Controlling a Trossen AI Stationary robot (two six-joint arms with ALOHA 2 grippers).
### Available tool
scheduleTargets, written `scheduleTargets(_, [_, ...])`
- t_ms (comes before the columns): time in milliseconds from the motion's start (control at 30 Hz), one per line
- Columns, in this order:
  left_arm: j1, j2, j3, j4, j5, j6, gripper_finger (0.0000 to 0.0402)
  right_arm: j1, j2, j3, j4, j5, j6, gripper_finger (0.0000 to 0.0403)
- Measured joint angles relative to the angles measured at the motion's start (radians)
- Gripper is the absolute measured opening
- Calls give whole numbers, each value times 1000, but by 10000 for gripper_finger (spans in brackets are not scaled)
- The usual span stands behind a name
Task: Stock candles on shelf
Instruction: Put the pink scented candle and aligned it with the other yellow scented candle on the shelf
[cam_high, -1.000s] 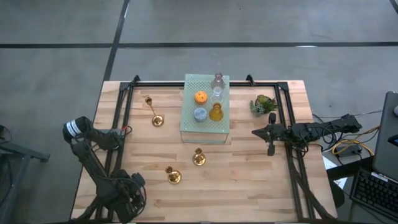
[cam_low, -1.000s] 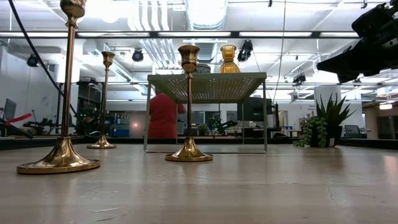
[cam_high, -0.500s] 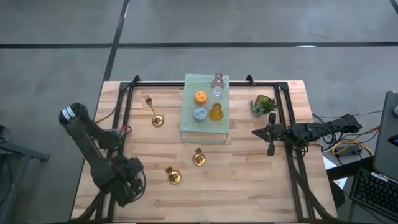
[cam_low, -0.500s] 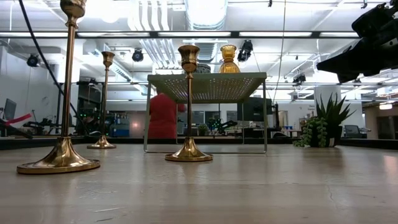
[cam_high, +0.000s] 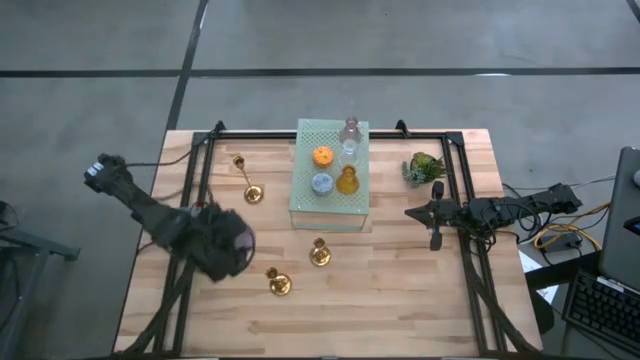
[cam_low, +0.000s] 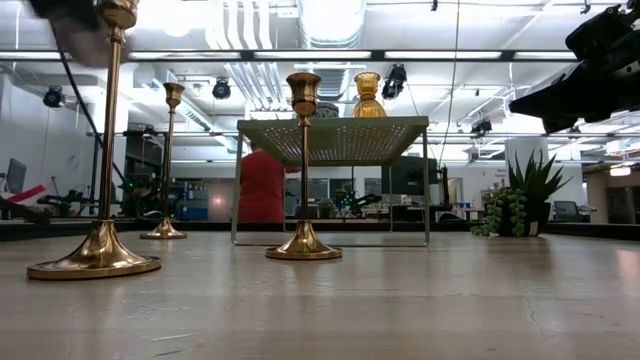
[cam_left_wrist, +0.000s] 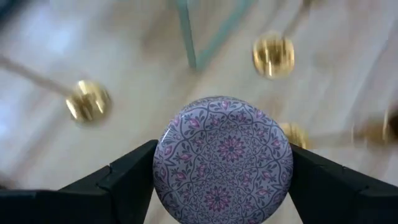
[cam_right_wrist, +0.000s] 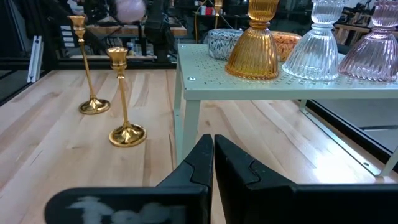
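Note:
My left gripper (cam_high: 230, 247) is shut on a round lilac candle tin with a patterned lid (cam_left_wrist: 222, 149), above the table left of the near brass candlesticks. The mint-green shelf (cam_high: 305, 205) stands at the table's far middle. On its mesh top stand an orange candle (cam_high: 323, 156), a pale blue one (cam_high: 322, 183), an amber one (cam_high: 347, 181) and a clear one (cam_high: 350, 135). The right wrist view also shows a mauve-pink one (cam_right_wrist: 380, 56). My right gripper (cam_high: 434, 213) is shut and empty, right of the shelf. My left gripper pinches the lilac candle's round side wall (cam_left_wrist: 163, 163) between its two fingers (cam_left_wrist: 130, 177), one on each opposite side. The fingers come from above, and the lid faces up toward the wrist. The candle is lifted clear of the table.
Three brass candlesticks stand on the table: one left of the shelf (cam_high: 247, 180), two in front of it (cam_high: 320, 252) (cam_high: 278, 282). A small green plant (cam_high: 423, 166) sits right of the shelf. A black metal frame (cam_high: 200, 160) runs along the table's edges.
My left gripper has swung from the table's near left corner up and toward the far right, toward the shelf, carrying the lilac candle clear of the table. The right arm has kept still.

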Motion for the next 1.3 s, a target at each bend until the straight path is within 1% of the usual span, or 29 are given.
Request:
scheduleTargets(200, [239, 0, 135, 5, -170, 181, 312, 0, 0, 0, 0, 0, -2, 8])
scheduleTargets(267, [327, 8, 184, 10, -192, 258, 312, 0, 0, 0, 0, 0, 0, 8])
scheduleTargets(367, [464, 26, 258, 70, -185, 441, 312, 0, 0, 0, 0, 0, -2, 8])
scheduleTargets(467, [595, 57, 325, 148, -128, 590, 312, 0, 0, 0, 0, 0, -1, 8])
scheduleTargets(567, [718, 102, 385, 226, -25, 708, 312, 0, 0, 0, 0, 0, 0, 8])
scheduleTargets(700, [868, 179, 476, 280, 84, 796, 312, 0, 0, 0, 0, 0, 0, 8])
scheduleTargets(767, [932, 228, 523, 290, 109, 845, 312, 0, 0, 0, 0, 0, -2, 8])
scheduleTargets(867, [1017, 308, 592, 301, 119, 898, 312, 0, 0, 0, 0, 0, 0, 8])
scheduleTargets(1067, [1131, 480, 730, 323, 256, 966, 312, 0, 0, 0, 0, 0, -2, 8])
scheduleTargets(1233, [1194, 622, 865, 283, 372, 967, 312, 0, 0, 0, 0, 0, -1, 8])
scheduleTargets(1300, [1202, 668, 914, 264, 380, 966, 312, 0, 0, 0, 0, 0, 0, 8])
